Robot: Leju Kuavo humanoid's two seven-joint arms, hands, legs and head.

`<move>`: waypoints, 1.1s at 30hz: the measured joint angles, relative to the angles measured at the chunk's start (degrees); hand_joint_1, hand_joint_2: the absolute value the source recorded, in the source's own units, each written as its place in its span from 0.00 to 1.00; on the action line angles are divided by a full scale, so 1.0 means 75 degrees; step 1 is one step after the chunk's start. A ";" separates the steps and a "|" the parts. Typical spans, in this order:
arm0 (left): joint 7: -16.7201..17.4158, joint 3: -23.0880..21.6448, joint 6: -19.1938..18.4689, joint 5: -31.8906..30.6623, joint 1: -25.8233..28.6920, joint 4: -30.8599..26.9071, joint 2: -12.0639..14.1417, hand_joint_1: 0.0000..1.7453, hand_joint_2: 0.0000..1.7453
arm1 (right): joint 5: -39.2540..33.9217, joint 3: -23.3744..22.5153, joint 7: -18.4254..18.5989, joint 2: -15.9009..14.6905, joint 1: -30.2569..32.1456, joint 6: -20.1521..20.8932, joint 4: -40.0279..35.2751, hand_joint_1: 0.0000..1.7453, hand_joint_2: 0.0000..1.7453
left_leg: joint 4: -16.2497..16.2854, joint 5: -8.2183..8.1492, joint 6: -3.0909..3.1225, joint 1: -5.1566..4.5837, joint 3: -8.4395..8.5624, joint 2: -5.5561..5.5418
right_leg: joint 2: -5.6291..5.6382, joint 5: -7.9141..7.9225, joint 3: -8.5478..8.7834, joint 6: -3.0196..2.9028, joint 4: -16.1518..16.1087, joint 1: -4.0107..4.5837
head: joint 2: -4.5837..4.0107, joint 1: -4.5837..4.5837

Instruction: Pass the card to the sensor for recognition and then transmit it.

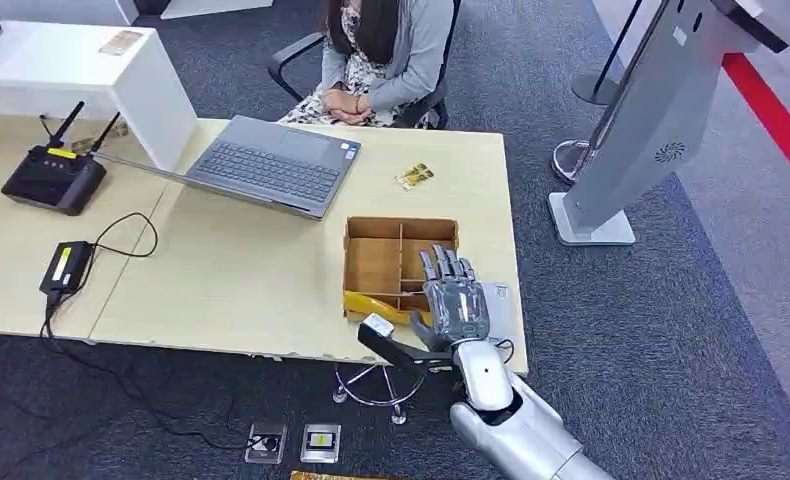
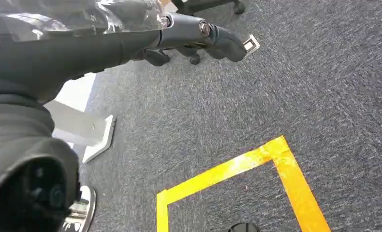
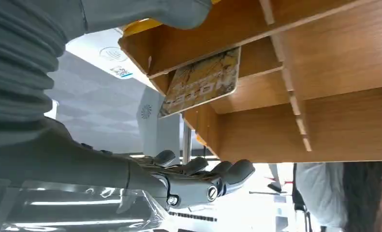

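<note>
A wooden divided box (image 1: 376, 262) stands at the table's front right. In the right wrist view a yellow printed card (image 3: 201, 82) leans in one compartment of the box (image 3: 324, 111). My right hand (image 1: 456, 300) hovers over the box's near right part with its fingers (image 3: 198, 176) stretched out and apart, the thumb (image 3: 179, 12) on the card's other side; nothing is gripped. A second small yellow card (image 1: 414, 176) lies on the table behind the box. A black arm with a white tip (image 1: 379, 328) juts out at the table edge beside my wrist. My left hand (image 2: 198, 34) hangs over the carpet, holding nothing.
A person (image 1: 376, 50) sits behind the table at an open laptop (image 1: 271, 165). A black router (image 1: 53, 178) and a power adapter (image 1: 66, 268) lie at the left. A white kiosk stand (image 1: 631, 130) rises on the floor to the right. Yellow tape (image 2: 257, 164) marks the carpet.
</note>
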 joint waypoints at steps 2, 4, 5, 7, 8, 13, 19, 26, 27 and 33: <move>0.0003 0.0000 0.0000 0.0003 -0.0001 0.0000 0.0003 0.00 0.00 | -0.0014 -0.0003 0.0009 0.0000 -0.0014 -0.0041 0.0058 0.00 1.00 | 0.0000 0.0000 0.0000 0.0000 0.0000 0.0000 | 0.0000 0.0000 0.0000 0.0000 0.0000 0.0000 | 0.0000 0.0000; 0.0009 0.0000 0.0000 0.0009 0.0000 0.0000 0.0006 0.00 0.00 | -0.0020 -0.0017 0.0023 0.0000 -0.0037 -0.0058 0.0114 0.00 1.00 | 0.0000 0.0000 0.0000 0.0000 0.0000 0.0000 | 0.0000 0.0000 -0.0001 0.0000 0.0000 0.0000 | 0.0000 0.0000; 0.0015 0.0000 0.0003 0.0029 0.0001 0.0000 0.0006 0.00 0.00 | -0.0020 -0.0029 0.0029 0.0000 -0.0050 -0.0067 0.0145 0.00 1.00 | 0.0000 0.0000 0.0000 0.0000 0.0000 0.0000 | 0.0000 0.0000 -0.0001 0.0000 0.0000 0.0000 | 0.0000 0.0000; 0.0029 0.0000 0.0000 0.0035 0.0001 0.0000 0.0012 0.00 0.00 | -0.0023 -0.0044 0.0035 0.0000 -0.0061 -0.0084 0.0186 0.00 1.00 | 0.0000 0.0000 0.0000 0.0000 0.0000 0.0000 | 0.0000 0.0000 0.0000 0.0000 0.0000 0.0000 | 0.0000 0.0000; 0.0035 0.0000 0.0003 0.0035 0.0001 0.0000 0.0012 0.00 0.00 | -0.0035 -0.0044 0.0047 0.0000 -0.0062 -0.0096 0.0204 0.00 1.00 | 0.0000 0.0000 0.0000 0.0000 0.0000 0.0000 | 0.0000 0.0000 -0.0001 0.0000 0.0000 0.0000 | 0.0000 0.0000; 0.0058 0.0000 0.0000 0.0026 0.0001 0.0000 0.0017 0.00 0.00 | -0.0111 -0.0058 0.0073 0.0000 -0.0061 -0.0146 0.0274 1.00 1.00 | 0.0000 0.0000 0.0000 0.0000 0.0000 0.0000 | 0.0000 0.0000 0.0000 0.0000 0.0000 0.0000 | 0.0000 0.0000; 0.0058 0.0000 0.0003 0.0052 0.0002 0.0003 0.0017 0.00 0.00 | -0.0183 -0.0058 0.0015 -0.0003 -0.0061 -0.0166 0.0274 0.00 1.00 | 0.0000 0.0000 0.0000 0.0000 0.0001 0.0000 | 0.0001 0.0000 0.0000 0.0000 0.0000 0.0000 | 0.0000 0.0000; 0.0058 0.0000 0.0000 0.0017 0.0002 0.0000 0.0017 0.00 0.00 | -0.0239 -0.0058 -0.0009 -0.0003 -0.0056 -0.0230 0.0274 0.00 1.00 | 0.0000 0.0000 0.0000 0.0000 0.0001 0.0001 | 0.0001 0.0000 -0.0001 0.0000 0.0000 0.0000 | 0.0000 0.0000; 0.0058 0.0000 0.0000 0.0026 0.0002 0.0000 0.0017 0.00 0.00 | -0.0248 -0.0058 -0.0009 -0.0003 -0.0055 -0.0230 0.0274 0.00 1.00 | 0.0000 0.0000 0.0000 0.0000 0.0001 0.0000 | 0.0001 0.0000 -0.0001 0.0000 0.0000 0.0000 | 0.0000 0.0000; -0.0029 0.0000 0.0003 0.0137 0.0002 0.0012 0.0029 0.00 0.00 | -0.0291 -0.0058 -0.0018 -0.0006 -0.0052 -0.0233 0.0271 0.00 1.00 | 0.0000 0.0000 0.0000 0.0000 0.0002 0.0001 | 0.0002 0.0000 -0.0001 0.0000 0.0000 0.0000 | 0.0003 0.0000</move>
